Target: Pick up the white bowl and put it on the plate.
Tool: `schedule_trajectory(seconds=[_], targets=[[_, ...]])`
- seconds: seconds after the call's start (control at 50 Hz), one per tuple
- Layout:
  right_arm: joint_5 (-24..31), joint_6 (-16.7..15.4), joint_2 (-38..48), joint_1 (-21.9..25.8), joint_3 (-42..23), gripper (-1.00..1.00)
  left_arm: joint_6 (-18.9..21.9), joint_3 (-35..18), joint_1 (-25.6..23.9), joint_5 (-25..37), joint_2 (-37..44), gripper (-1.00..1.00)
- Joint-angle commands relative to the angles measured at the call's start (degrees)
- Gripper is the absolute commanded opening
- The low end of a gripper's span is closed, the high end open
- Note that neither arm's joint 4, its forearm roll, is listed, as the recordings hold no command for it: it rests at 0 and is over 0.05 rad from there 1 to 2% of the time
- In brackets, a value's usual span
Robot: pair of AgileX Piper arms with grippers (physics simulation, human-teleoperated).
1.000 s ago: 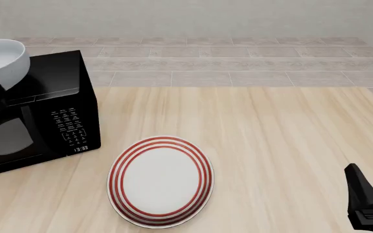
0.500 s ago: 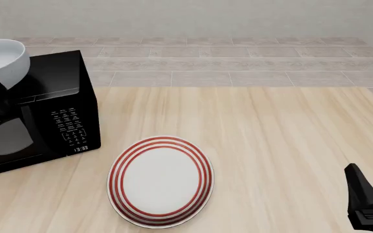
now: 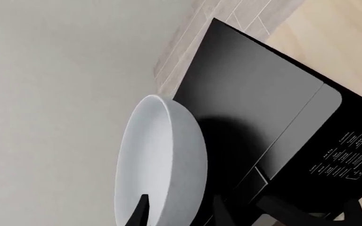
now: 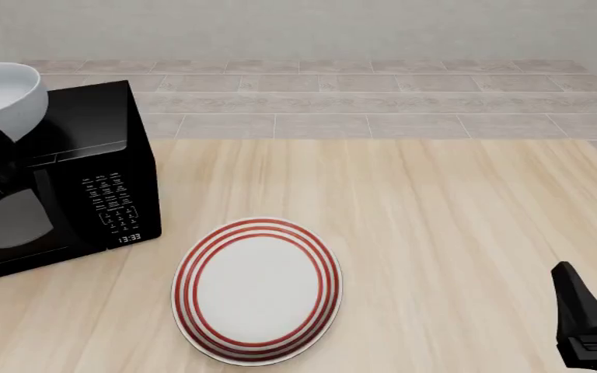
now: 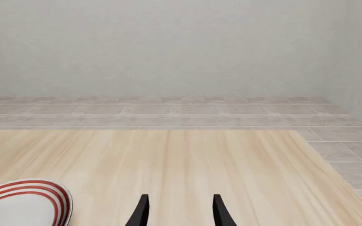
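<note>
- The white bowl (image 4: 6, 97) is resting upright on top of the black microwave (image 4: 71, 175) — well up and off to the left of the plate (image 4: 257, 289), which lies flat on the tabletop (image 4: 434, 225) just in front of the microwave's right corner.
- In the left wrist view, the left pincer (image 3: 179, 214) straddles the bowl's rim, one finger inside and one outside; it is still open, not yet clamped on the rim.
- The lift seems yet to start; my guess is closing on the rim comes next.
- The right pincer (image 5: 179, 212) sits parted and empty, low and far right of the plate — out of the path.
- Against both earlier front views nothing has shifted: bowl, plate and right arm sit exactly as before.
</note>
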Motion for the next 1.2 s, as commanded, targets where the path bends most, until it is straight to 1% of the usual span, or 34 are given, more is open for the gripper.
schedule_trajectory(seconds=[0.02, 0.04, 0.18, 0.4, 0.42, 0.56, 0.84, 1.06, 1.2], targets=[[0.0, 0.0, 0.0, 0.0, 0.0, 1.00, -0.3, 0.7, -0.5, 0.0, 0.7, 1.00], [0.0, 0.0, 0.0, 0.0, 0.0, 1.00, -0.4, 0.7, -0.7, -0.1, 0.5, -1.00], [0.0, 0.0, 0.0, 0.0, 0.0, 1.00, -0.6, 1.0, -0.8, -0.4, 0.7, -1.00], [0.0, 0.0, 0.0, 0.0, 0.0, 1.00, -0.4, 0.8, -0.2, 1.7, -0.9, -1.00], [0.0, 0.0, 0.0, 0.0, 0.0, 1.00, -0.1, -0.1, -0.2, 3.8, -2.7, -1.00], [0.0, 0.0, 0.0, 0.0, 0.0, 1.00, 0.2, -0.7, -0.3, 7.3, -6.8, -1.00], [0.0, 0.0, 0.0, 0.0, 0.0, 1.00, 1.2, -3.4, -0.5, 16.5, -15.1, -1.00], [0.0, 0.0, 0.0, 0.0, 0.0, 1.00, 1.5, -5.3, -1.8, 20.5, -18.2, -1.00], [0.0, 0.0, 0.0, 0.0, 0.0, 1.00, 1.2, -6.5, -2.4, 21.3, -18.4, -1.00]])
